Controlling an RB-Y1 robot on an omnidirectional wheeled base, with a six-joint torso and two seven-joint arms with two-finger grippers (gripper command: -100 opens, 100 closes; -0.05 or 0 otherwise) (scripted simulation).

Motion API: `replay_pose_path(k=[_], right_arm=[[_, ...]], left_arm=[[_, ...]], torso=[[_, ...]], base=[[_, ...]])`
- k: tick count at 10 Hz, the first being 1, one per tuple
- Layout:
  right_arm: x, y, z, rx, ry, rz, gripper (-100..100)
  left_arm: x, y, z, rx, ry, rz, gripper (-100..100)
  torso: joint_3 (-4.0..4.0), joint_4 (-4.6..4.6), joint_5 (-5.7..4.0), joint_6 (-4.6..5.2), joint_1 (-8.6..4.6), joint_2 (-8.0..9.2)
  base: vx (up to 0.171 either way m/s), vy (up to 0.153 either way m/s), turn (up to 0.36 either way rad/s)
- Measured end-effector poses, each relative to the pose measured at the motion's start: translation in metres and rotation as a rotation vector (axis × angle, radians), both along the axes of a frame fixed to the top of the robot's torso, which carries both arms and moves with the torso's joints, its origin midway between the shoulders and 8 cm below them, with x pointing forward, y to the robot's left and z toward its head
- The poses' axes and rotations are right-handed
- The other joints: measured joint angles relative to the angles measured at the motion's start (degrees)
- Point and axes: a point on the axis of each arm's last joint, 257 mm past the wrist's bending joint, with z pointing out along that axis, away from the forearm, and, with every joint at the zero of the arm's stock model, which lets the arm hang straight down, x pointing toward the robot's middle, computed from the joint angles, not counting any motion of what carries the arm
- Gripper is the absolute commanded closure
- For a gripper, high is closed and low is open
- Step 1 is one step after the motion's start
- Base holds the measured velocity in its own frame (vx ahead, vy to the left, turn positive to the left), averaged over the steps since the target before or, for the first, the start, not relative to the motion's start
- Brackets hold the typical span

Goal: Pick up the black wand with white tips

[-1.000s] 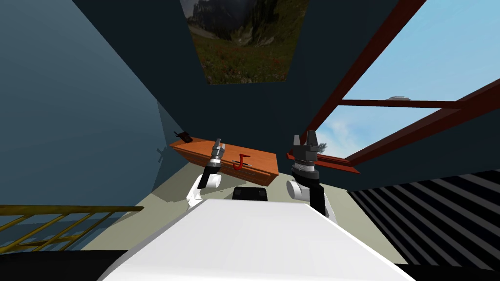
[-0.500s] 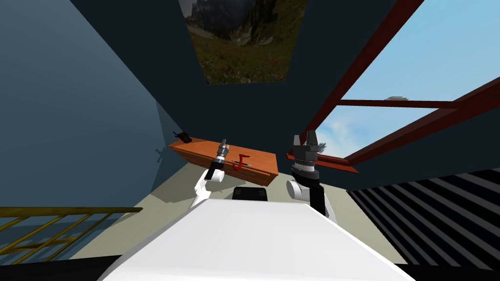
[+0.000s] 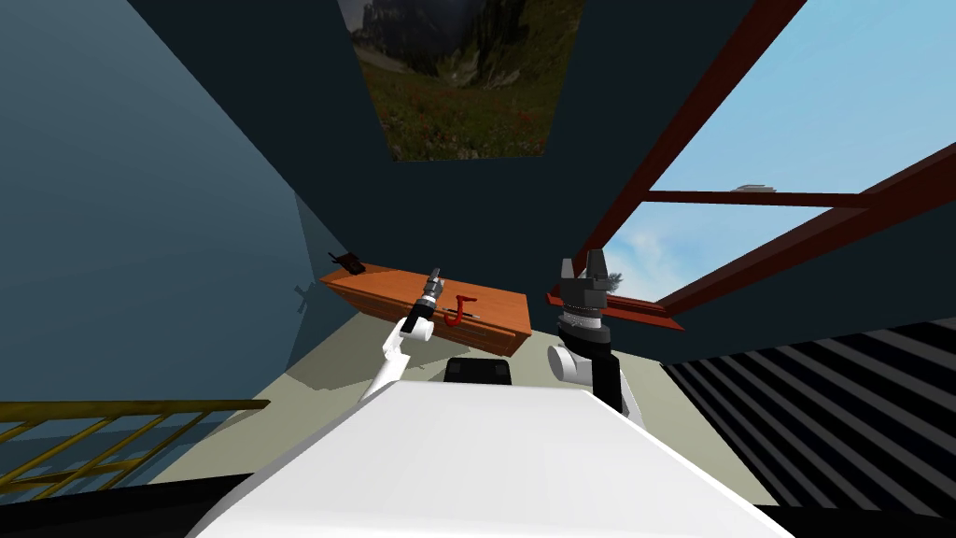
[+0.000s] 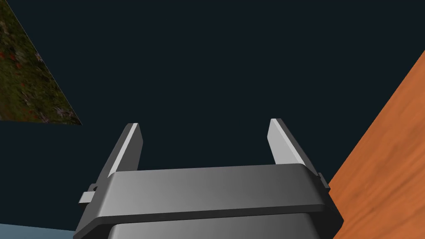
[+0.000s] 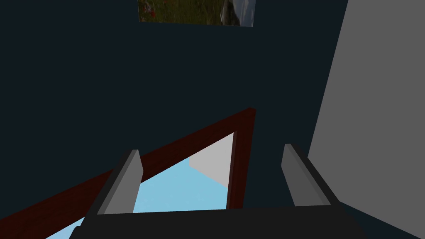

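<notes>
Left claw (image 3: 432, 278) hovers over the orange table (image 3: 392, 288), near its middle; the forearm reaches up from the table's front edge. In the left wrist view the left claw (image 4: 204, 124) has both fingers spread wide with nothing between them. It points at the dark wall (image 4: 232, 62), with the table's wood surface (image 4: 386, 166) off to one side of it. The wand (image 3: 471, 318) lies flat on the table as a thin dark line with pale ends, touching or just under a red hook (image 3: 459, 308). It is too small to make out more. It sits just beside the left claw, toward the robot's right, and the two are apart. A small dark object (image 3: 352, 263) rests at the table's far left end. Right claw (image 3: 583, 271) is raised off the table's right end; the right wrist view shows the right claw (image 5: 211, 149) spread and empty.
</notes>
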Motion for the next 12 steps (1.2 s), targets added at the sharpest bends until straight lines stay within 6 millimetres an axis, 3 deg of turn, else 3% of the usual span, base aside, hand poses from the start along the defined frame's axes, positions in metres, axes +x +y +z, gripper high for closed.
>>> replay_pose_path(k=[5, 12], right_arm=[[0.0, 0.0, 0.0, 0.0, 0.0, 0.0, 0], [0.0, 0.0, 0.0, 0.0, 0.0, 0.0, 0]], left_arm=[[0.033, -0.017, -0.051, -0.023, 0.161, -0.032, -100], [0.052, -0.035, -0.12, -0.035, 0.378, -0.053, -100]], torso=[[-0.01, -0.01, 0.0, 0.0, -0.01, -0.02], [-0.01, 0.0, 0.0, -0.01, 0.0, -0.01]], base=[[0.01, -0.007, -0.025], [0.008, -0.004, -0.026]])
